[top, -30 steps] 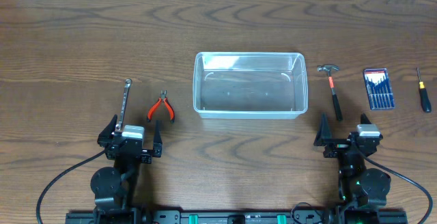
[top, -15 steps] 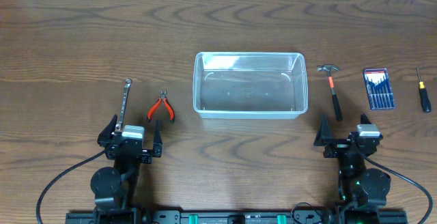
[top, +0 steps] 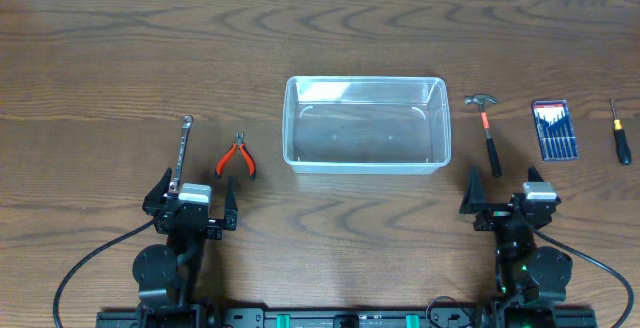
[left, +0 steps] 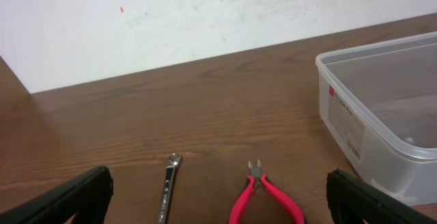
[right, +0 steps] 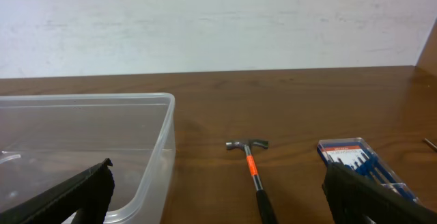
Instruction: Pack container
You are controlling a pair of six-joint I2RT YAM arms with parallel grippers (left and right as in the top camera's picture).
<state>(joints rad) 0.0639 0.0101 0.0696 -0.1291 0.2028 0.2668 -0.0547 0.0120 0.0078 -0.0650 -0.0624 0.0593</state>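
Note:
The clear plastic container [top: 366,124] stands empty at the table's middle; it also shows in the left wrist view [left: 382,115] and the right wrist view [right: 89,142]. My left gripper [top: 196,200] is open and empty, just in front of a silver wrench [top: 181,152] and red-handled pliers [top: 236,157]. My right gripper [top: 507,192] is open and empty, just in front of a small hammer [top: 488,132] with an orange-and-black handle. The wrench [left: 167,190] and pliers [left: 266,197] lie ahead of my left fingers. The hammer [right: 252,173] lies ahead of my right fingers.
A blue screwdriver-set case [top: 553,128] lies right of the hammer and shows in the right wrist view [right: 355,157]. A black-and-orange screwdriver [top: 620,133] lies at the far right. A white wall [left: 171,19] stands behind the table's far edge.

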